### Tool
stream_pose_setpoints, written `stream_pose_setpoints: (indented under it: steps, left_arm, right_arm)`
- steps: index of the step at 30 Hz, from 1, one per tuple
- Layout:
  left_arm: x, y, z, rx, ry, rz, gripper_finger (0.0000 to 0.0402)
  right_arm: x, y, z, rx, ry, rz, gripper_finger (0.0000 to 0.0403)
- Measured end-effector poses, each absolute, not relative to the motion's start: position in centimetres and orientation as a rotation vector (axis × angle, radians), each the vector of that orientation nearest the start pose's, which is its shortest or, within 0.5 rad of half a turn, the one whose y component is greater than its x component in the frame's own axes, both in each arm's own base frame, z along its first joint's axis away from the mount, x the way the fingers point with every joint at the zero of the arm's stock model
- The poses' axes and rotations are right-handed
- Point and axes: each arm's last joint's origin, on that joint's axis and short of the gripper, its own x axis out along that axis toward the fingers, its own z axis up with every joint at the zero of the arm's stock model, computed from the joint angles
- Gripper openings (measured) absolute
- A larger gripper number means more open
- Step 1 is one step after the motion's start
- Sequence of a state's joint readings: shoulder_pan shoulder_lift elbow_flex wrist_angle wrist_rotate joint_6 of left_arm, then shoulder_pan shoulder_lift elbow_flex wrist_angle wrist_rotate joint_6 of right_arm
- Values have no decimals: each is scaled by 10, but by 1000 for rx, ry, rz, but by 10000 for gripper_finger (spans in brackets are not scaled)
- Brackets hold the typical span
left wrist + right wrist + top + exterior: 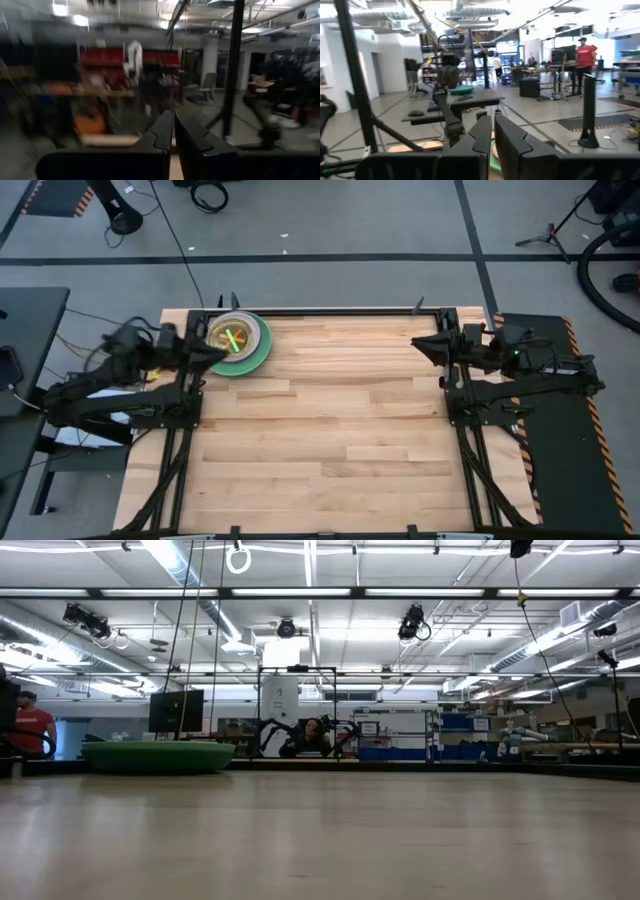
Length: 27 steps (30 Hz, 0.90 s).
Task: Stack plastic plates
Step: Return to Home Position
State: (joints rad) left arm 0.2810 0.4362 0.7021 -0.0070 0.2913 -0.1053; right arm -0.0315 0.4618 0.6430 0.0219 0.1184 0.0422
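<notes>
The plastic plates sit in one stack [240, 343] at the table's far left corner. A large green plate is at the bottom, a pale one lies above it, and thin lime and orange sticks are on top. In the low view the stack [158, 756] shows as a green mound resting flat on the wood. My left gripper [212, 352] hangs over the stack's left rim with its fingers shut [173, 131] and holds nothing. My right gripper [420, 343] waits at the table's far right, shut [493, 131] and pointing toward the stack [493, 159].
The wooden tabletop [330, 430] stretches bare from the stack toward the near and right edges. Black frame rails [180, 470] run along both sides. A person in a red shirt [32, 730] stands in the room beyond the table.
</notes>
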Motion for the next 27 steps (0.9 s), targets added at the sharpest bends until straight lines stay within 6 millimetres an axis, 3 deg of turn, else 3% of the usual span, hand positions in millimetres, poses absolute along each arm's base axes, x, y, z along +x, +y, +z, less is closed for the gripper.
stream_pose_setpoints:
  steps: [4,9,15,19,27]
  left_arm:
    - [102,19,346,-282,-194,-56,27]
    - [103,20,341,-323,-160,-45,27]
    - [77,18,345,-235,-251,138,27]
    - [52,14,347,-188,-332,226,27]
    - [30,12,335,-207,-303,356,27]
  right_arm:
    - [110,-7,340,43,-215,-163,30]
    - [121,-6,308,81,-292,-113,30]
    - [123,-3,248,278,-436,-28,30]
    - [117,3,221,316,-489,0,25]
    - [113,15,216,253,-508,105,23]
